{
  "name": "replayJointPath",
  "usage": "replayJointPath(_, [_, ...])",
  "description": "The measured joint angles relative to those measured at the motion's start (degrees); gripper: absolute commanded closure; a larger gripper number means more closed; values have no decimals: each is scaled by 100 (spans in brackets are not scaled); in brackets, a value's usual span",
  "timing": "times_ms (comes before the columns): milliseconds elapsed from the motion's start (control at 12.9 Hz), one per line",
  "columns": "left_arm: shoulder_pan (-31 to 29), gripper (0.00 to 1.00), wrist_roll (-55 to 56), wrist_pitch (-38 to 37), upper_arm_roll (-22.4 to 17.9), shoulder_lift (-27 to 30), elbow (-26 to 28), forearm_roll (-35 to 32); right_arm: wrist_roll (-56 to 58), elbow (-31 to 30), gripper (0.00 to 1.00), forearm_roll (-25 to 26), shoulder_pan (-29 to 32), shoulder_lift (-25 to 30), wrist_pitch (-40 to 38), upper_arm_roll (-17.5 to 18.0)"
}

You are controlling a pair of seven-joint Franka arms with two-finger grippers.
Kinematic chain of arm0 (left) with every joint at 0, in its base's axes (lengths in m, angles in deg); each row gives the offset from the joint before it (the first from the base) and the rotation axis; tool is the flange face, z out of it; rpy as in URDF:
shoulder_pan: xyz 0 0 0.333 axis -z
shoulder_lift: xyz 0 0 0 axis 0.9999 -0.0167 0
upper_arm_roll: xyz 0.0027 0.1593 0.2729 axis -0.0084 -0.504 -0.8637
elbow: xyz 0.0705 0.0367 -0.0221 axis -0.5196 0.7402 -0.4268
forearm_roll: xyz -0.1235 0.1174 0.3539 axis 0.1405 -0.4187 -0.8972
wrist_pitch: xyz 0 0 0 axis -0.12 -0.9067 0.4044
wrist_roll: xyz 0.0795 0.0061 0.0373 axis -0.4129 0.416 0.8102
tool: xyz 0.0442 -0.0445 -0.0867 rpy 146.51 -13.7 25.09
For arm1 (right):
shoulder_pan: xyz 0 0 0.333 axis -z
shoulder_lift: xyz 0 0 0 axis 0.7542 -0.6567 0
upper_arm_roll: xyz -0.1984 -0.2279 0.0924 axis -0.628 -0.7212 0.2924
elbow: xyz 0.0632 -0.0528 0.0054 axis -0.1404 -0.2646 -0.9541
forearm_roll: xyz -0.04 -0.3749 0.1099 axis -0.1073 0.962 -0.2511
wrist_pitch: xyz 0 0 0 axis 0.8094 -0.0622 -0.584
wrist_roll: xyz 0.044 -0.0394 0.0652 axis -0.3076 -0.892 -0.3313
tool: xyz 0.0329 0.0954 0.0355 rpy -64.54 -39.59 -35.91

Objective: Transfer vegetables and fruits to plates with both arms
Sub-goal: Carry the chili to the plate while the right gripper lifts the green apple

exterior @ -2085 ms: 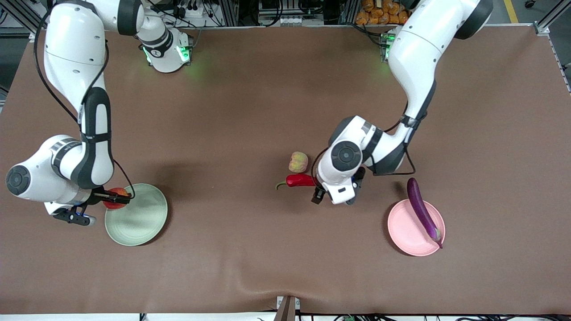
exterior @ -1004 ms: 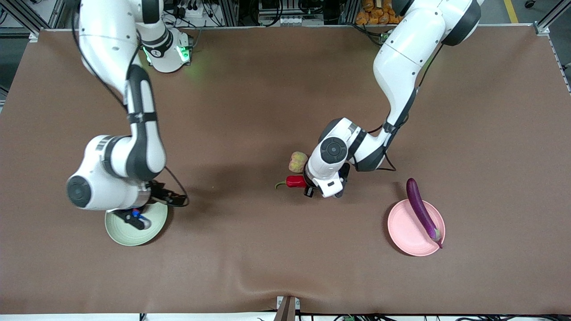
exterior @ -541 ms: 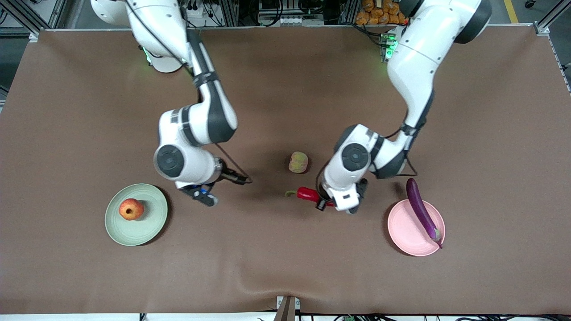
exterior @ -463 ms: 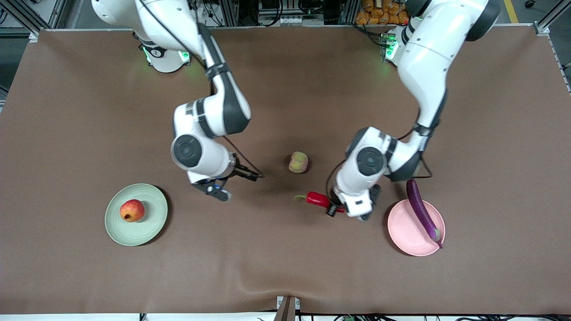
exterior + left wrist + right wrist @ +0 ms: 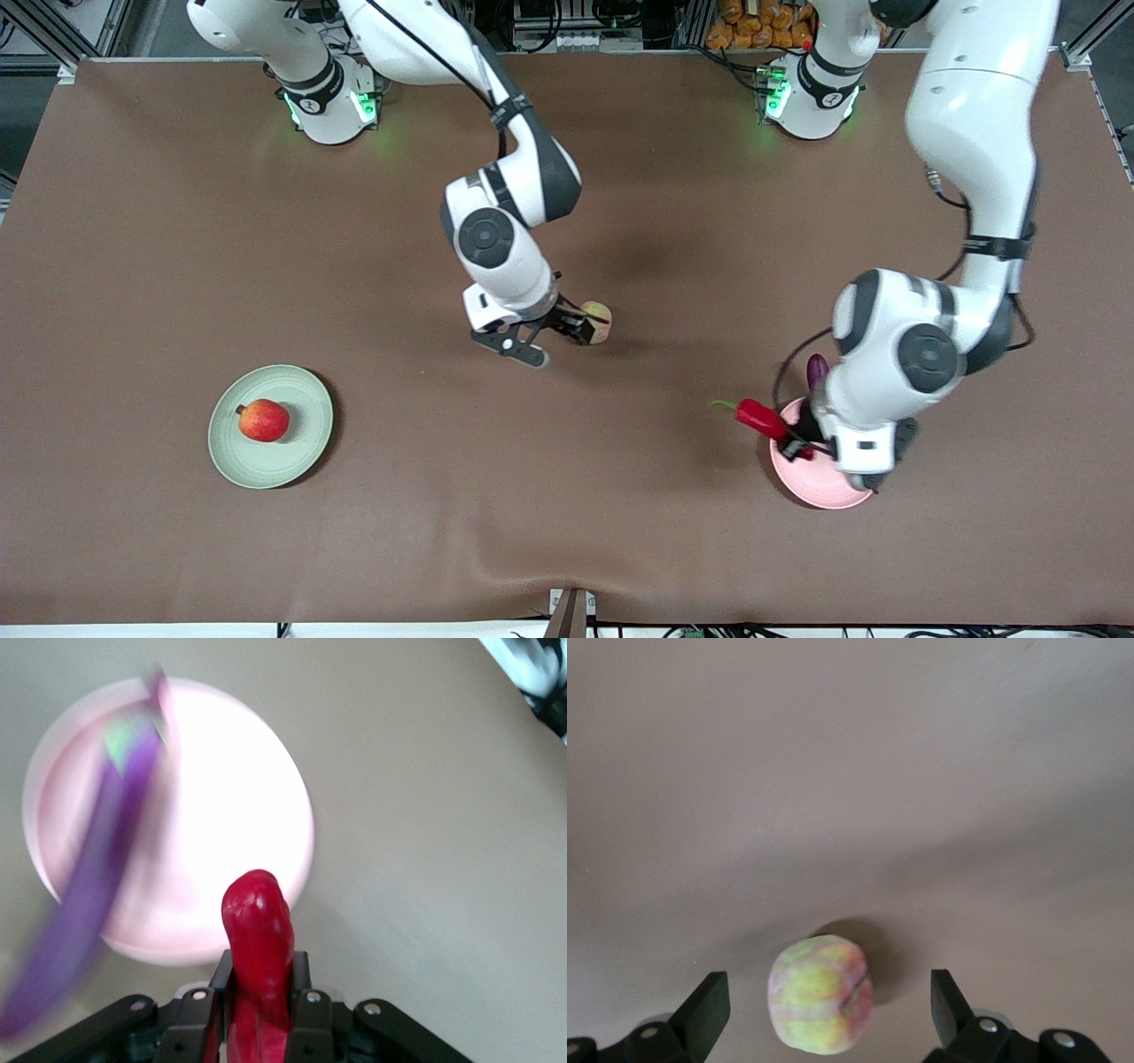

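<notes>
The left gripper [image 5: 802, 440], clamped on the red chili pepper [image 5: 762, 417], hangs over the pink plate's [image 5: 819, 486] rim, while the wide-open right gripper [image 5: 567, 330] hovers over the pale round fruit [image 5: 600, 321] mid-table.

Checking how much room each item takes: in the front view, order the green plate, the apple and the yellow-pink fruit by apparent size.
1. green plate
2. apple
3. yellow-pink fruit: partly hidden by the right gripper, so its rank is unsure.

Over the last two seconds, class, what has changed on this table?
The right claw released the apple on the green plate and swung over the peach. The left claw grasped the chili and carried it to the pink plate. The eggplant stayed.
</notes>
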Motion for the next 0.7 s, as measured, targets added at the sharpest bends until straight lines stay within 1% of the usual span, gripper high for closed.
replayJointPath(154, [-325, 100, -786, -11, 5, -44, 6, 0, -165, 413, 0, 183, -67, -419, 24, 18])
replayJointPath(232, [-411, 100, -1079, -4, 6, -84, -17, 0, -204, 523, 0, 195, -92, -572, 82, 23])
replayJointPath(386, [-494, 100, -1722, 7, -56, -184, -116, 0, -325, 603, 0, 258, -157, -778, 254, 59])
replayJointPath(541, [-495, 100, -2314, 9, -270, -254, -178, 0, -364, 612, 0, 371, -226, -898, 269, 90])
replayJointPath(695, [-499, 100, -2799, 36, -390, -312, -198, 0, -528, 614, 0, 395, -324, -976, 270, 125])
